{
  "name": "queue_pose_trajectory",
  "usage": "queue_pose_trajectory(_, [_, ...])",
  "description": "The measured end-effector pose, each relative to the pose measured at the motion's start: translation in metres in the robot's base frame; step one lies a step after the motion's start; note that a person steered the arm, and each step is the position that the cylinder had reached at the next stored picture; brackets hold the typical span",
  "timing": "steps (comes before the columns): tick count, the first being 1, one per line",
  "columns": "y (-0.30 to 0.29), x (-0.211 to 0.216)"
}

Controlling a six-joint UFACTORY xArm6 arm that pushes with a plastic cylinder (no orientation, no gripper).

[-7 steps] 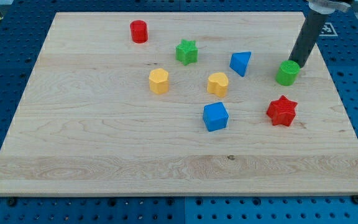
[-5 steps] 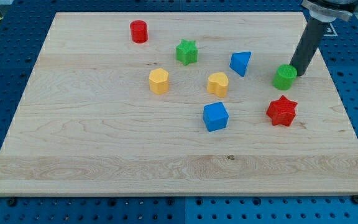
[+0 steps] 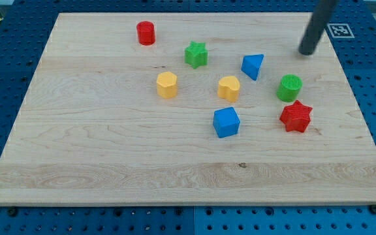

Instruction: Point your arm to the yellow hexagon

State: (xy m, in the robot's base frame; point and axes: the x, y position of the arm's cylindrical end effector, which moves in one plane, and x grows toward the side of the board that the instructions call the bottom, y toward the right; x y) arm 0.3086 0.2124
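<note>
While my tip (image 3: pixel 305 53) rests near the top right corner of the pale wooden counter (image 3: pixel 109 170), the yellow hexagon block (image 3: pixel 166 85) sits far off to the view's left of it and a little lower down. That is the one thing the coming move turns on, I think: the tip has to go left across the counter and slightly toward the view's bottom.

There is no claw on this arm, only a straight dark rod, so there is nothing to open, close or hold.

The yellow hexagon block is well apart from my tip. Using the hexagon as the landmark, here is where the others lie. The red round cylinder block (image 3: pixel 146 32) is up and a bit to the left of it. The green star block (image 3: pixel 196 54) is up and to the right of it, quite near. The yellow heart-shaped block (image 3: pixel 228 87) is to its right, about level with it. The blue cube block (image 3: pixel 226 121) is down and to the right. The blue wedge-shaped block (image 3: pixel 253 66) is farther right and a little higher. The green round cylinder block (image 3: pixel 290 87) and the red star block (image 3: pixel 296 116) are the farthest right, close to each other.

The blue wedge and the green star lie near the straight way from my tip to the hexagon, so the tip may bump them.
</note>
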Motion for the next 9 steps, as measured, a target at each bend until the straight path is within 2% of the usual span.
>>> queue_pose_trajectory(2, [-0.126, -0.039])
queue_pose_trajectory(3, [-0.171, -0.048])
queue_pose_trajectory(4, [-0.175, -0.048])
queue_pose_trajectory(6, [-0.254, -0.048])
queue_pose_trajectory(7, [-0.254, -0.048])
queue_pose_trajectory(9, [-0.264, -0.012])
